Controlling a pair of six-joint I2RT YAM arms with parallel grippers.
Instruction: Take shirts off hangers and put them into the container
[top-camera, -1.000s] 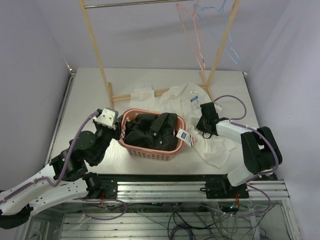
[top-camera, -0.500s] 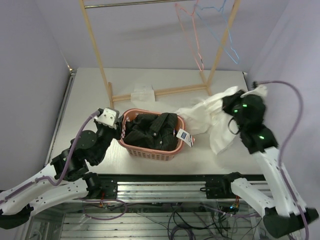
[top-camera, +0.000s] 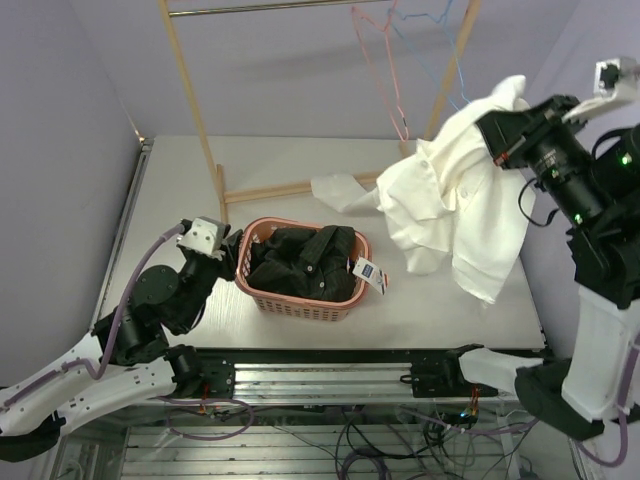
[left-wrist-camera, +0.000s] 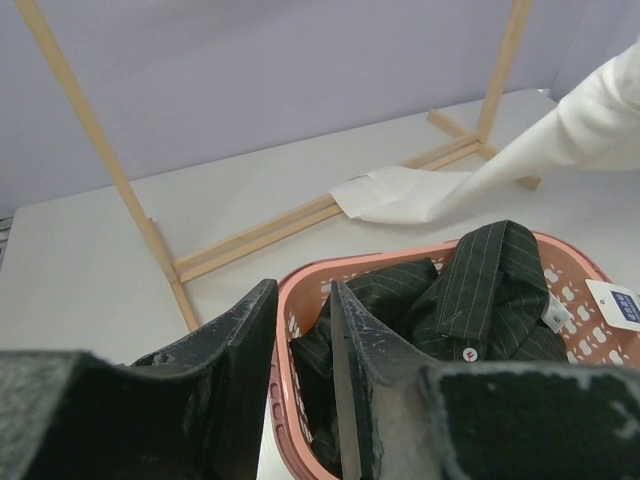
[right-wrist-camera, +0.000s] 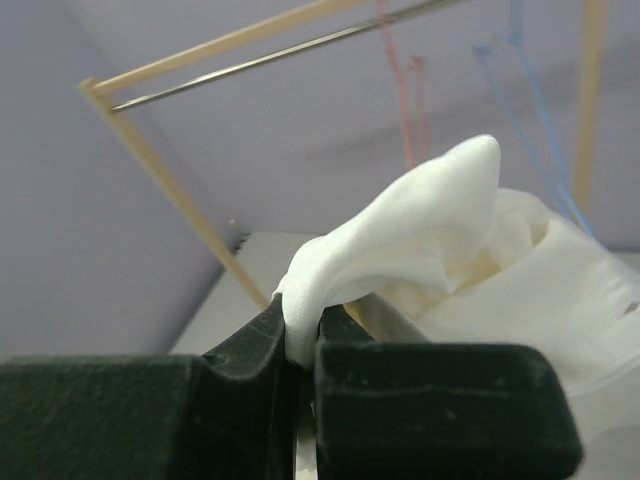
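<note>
— What stands on the pale desk (top-camera: 300, 335)?
— A wooden rack frame (top-camera: 192, 105), its metal rail (top-camera: 260, 7) across the top, before a lavender wall (top-camera: 290, 75).

Basket (top-camera: 262, 300) top blocked by dark shirt (top-camera: 300, 258).

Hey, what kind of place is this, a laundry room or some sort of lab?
Most likely a robotics lab staged as a laundry task: two arms bolted to a metal-framed table, plain purple walls, loose cables underneath, and a small wooden rack with wire hangers beside a pink basket.
</note>
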